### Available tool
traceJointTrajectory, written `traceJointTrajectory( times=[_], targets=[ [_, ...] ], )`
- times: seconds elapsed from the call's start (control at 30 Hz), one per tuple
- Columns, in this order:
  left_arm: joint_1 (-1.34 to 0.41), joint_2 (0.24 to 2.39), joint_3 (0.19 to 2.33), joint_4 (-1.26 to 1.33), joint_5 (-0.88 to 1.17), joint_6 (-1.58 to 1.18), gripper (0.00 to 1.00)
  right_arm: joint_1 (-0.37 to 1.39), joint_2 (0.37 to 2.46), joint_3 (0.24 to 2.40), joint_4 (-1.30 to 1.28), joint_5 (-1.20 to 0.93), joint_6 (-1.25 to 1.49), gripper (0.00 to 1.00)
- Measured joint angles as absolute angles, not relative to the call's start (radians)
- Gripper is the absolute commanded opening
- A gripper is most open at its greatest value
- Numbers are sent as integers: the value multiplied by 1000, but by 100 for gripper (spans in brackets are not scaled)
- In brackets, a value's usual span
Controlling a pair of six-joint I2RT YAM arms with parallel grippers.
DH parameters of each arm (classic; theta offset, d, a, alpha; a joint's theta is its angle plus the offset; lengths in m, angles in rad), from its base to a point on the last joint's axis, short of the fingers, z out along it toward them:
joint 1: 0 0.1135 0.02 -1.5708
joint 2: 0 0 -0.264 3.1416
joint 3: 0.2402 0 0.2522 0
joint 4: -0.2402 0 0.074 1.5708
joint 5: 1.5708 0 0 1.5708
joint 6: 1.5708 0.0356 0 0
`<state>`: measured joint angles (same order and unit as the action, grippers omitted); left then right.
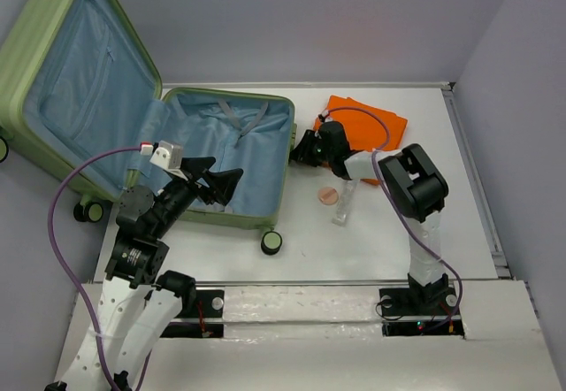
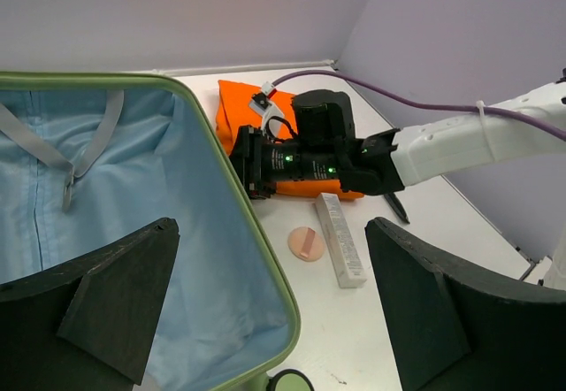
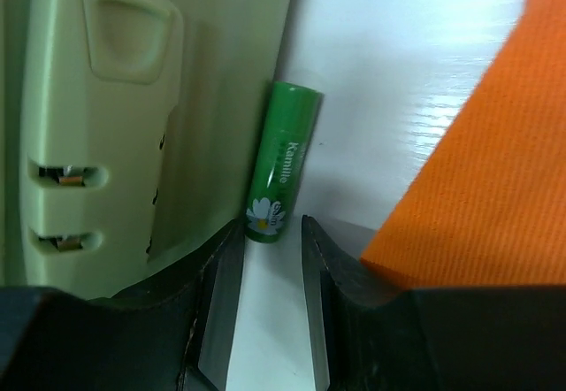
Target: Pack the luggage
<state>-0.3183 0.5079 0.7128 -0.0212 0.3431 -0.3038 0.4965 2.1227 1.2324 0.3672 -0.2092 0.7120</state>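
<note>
From where I stand, the suitcase point(image 1: 256, 174) is a big light-green hard-shell case with a ribbed shell, lying wide open. Its base half is flat on the table, and the lid half is tipped up and back at the far left. Both halves are lined in pale blue fabric. Grey straps point(image 2: 96, 134) lie loose across the base, and the lid has a zipped pocket. A black-and-green caster wheel point(image 1: 271, 242) sticks out at the near right corner. The left gripper point(image 1: 221, 176) hangs above the base with fingers spread, both over the lining. The right gripper point(image 3: 268, 232) sits low just outside the right-hand wall, its left finger close against the smooth green shell and a moulded, slotted panel.
</note>
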Motion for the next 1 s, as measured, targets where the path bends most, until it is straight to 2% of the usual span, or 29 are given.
traceJointTrajectory(
  times=[0.3, 0.37, 0.4, 0.47, 0.7, 0.83, 1.0],
  targets=[
    [-318, 508, 713, -21, 343, -303, 99, 505, 2161, 1275, 402, -134, 799, 47],
    [-318, 508, 713, -21, 343, -303, 99, 505, 2174, 1296, 404, -118, 806, 42],
    [-318, 508, 713, -22, 343, -304, 99, 505, 2183, 1308, 406, -114, 809, 33],
    [-318, 508, 713, -21, 343, -304, 99, 505, 2202, 1329, 405, -113, 809, 26],
    [-318, 508, 713, -22, 340, -303, 99, 527, 2239, 1394, 370, -66, 775, 27],
    [-318, 508, 713, -22, 339, -303, 99, 542, 2218, 1388, 327, -8, 731, 14],
    [-318, 507, 713, -23, 339, -303, 99, 564, 2129, 1295, 274, 67, 667, 10]
  ],
)
